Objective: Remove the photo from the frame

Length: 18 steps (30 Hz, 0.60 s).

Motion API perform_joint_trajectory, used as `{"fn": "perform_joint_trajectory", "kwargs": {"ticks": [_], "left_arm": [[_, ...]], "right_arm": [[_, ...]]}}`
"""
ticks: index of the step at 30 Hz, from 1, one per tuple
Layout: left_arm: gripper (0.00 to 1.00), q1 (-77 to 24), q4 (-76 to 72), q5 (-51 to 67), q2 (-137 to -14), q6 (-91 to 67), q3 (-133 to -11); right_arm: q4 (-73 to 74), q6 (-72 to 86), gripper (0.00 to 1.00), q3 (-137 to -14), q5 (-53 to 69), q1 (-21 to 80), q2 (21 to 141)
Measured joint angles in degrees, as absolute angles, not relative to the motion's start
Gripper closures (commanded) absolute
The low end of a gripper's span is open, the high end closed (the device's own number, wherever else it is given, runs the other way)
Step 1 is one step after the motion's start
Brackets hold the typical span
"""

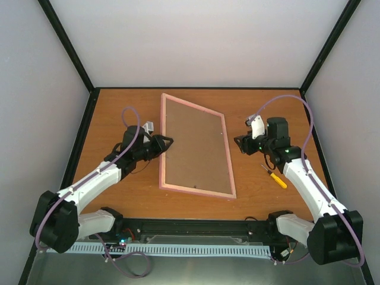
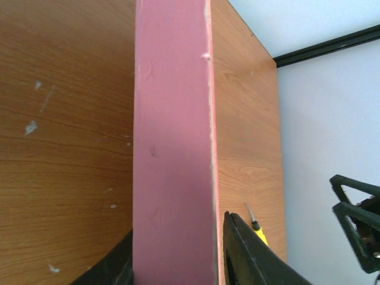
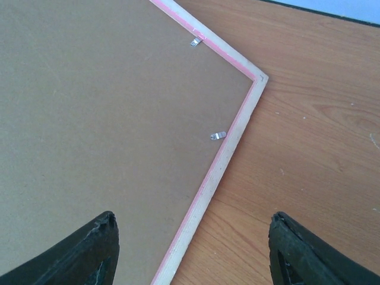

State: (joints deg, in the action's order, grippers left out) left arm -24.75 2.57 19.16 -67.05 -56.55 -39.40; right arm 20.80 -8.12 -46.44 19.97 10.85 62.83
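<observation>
The pink frame [image 1: 228, 155] lies back-up in the middle of the table, and its brown backing board [image 1: 196, 145] faces up. The photo is hidden under the board. My left gripper [image 1: 168, 142] is shut on the frame's left edge, which looks raised off the table. In the left wrist view the pink edge [image 2: 172, 148] fills the gap between my fingers [image 2: 237, 243]. My right gripper [image 1: 240, 144] is open and empty, well above the table, just to the right of the frame's right edge [image 3: 221, 165]. Its jaws are clear of that edge [image 3: 191, 222]. Metal clips [image 3: 218, 136] hold the board [image 3: 101, 119].
A yellow-handled screwdriver [image 1: 276, 179] lies on the table to the right of the frame, beside the right arm. It also shows in the left wrist view [image 2: 257, 228]. Black posts and pale walls close in the table on three sides.
</observation>
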Motion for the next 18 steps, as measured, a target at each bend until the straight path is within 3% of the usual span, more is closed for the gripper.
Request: {"fn": "perform_joint_trajectory", "kwargs": {"ticks": [4, 12, 18], "left_arm": [[0.5, -24.0, -2.0, 19.4, -67.0, -56.1, -34.7], [0.47, -18.2, -15.4, 29.6, -73.8, -56.0, -26.2], [0.37, -17.6, -20.1, 32.0, -80.2, -55.5, -26.0]], "right_arm": [[20.8, -8.1, 0.32, -46.4, 20.2, 10.9, 64.1], [20.5, -8.7, 0.31, -46.0, 20.5, 10.8, 65.3], [20.4, -9.1, 0.31, -46.0, 20.7, 10.8, 66.4]]}}
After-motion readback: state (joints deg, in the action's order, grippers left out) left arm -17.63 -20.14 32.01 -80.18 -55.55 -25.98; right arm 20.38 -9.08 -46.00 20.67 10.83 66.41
